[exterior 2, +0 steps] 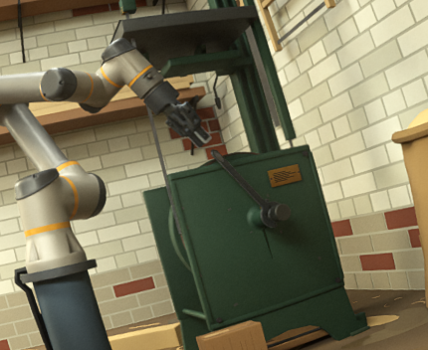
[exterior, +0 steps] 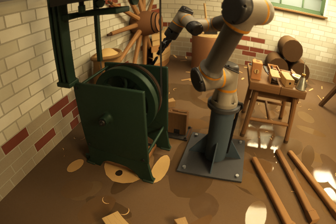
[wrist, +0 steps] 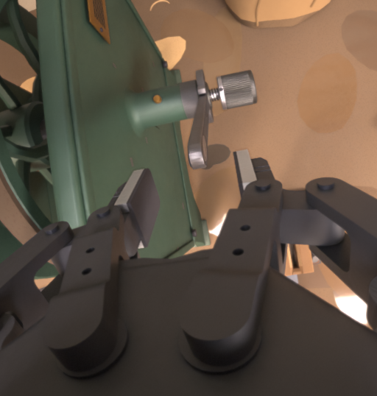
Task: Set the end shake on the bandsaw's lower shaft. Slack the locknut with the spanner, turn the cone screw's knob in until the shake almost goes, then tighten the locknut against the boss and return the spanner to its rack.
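The locknut is hidden under the head of the spanner (wrist: 200,125), which sits on the cone screw between the green boss (wrist: 156,107) and the knurled knob (wrist: 237,89). The spanner's handle (exterior 2: 239,181) slopes up and away from the shaft along the bandsaw's green side panel (exterior 2: 259,233). Just above the handle's free end my gripper (exterior 2: 195,133) hangs open and holds nothing, and the wrist camera shows that end (wrist: 197,155) ahead of the fingers (wrist: 192,181). From the other side of the saw the gripper (exterior: 158,54) appears above the lower wheel (exterior: 132,87).
The bandsaw frame (exterior: 65,42) and its table (exterior 2: 189,30) rise above and beside the arm. The blade (exterior: 160,52) runs down close to the wrist. A workbench (exterior: 275,87) with small boxes stands right of the robot's base (exterior: 213,155). Wooden blocks lie at the saw's foot.
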